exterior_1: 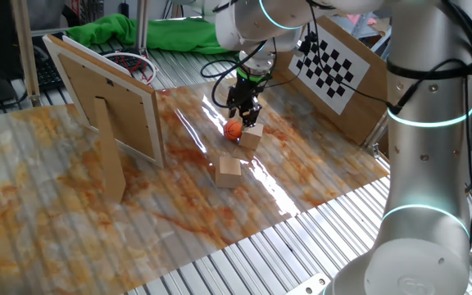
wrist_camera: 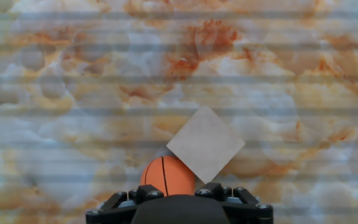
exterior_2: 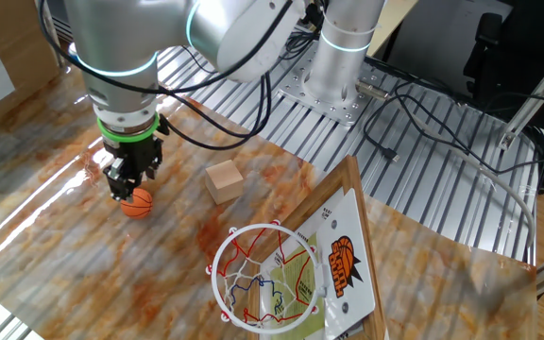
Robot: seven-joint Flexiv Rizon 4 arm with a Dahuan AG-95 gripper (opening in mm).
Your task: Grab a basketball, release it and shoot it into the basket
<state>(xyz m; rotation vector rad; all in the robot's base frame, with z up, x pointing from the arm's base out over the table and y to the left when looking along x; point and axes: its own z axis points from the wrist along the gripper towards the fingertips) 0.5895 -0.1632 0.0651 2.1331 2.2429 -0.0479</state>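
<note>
The basketball [exterior_1: 233, 129], a tiny orange ball with dark seams, rests on the marbled table top against a tan wooden cube [exterior_1: 252, 137]. It also shows in the other fixed view [exterior_2: 138, 202] and in the hand view [wrist_camera: 165, 175]. My gripper [exterior_1: 245, 113] hangs straight over the ball, fingers pointing down, its jaws apart and the ball just below and between them, not gripped. The basket [exterior_2: 265, 276], a white ring with mostly red netting, is fixed to an upright wood-framed panel [exterior_1: 109, 90] to the left of the ball.
A second tan cube [exterior_1: 229, 171] lies a little nearer the front edge. A brown board with a checkerboard mark [exterior_1: 332, 65] leans behind the gripper. Ribbed metal table surface [exterior_1: 260, 254] surrounds the marbled sheet. The robot's base column [exterior_1: 428, 164] stands at the right.
</note>
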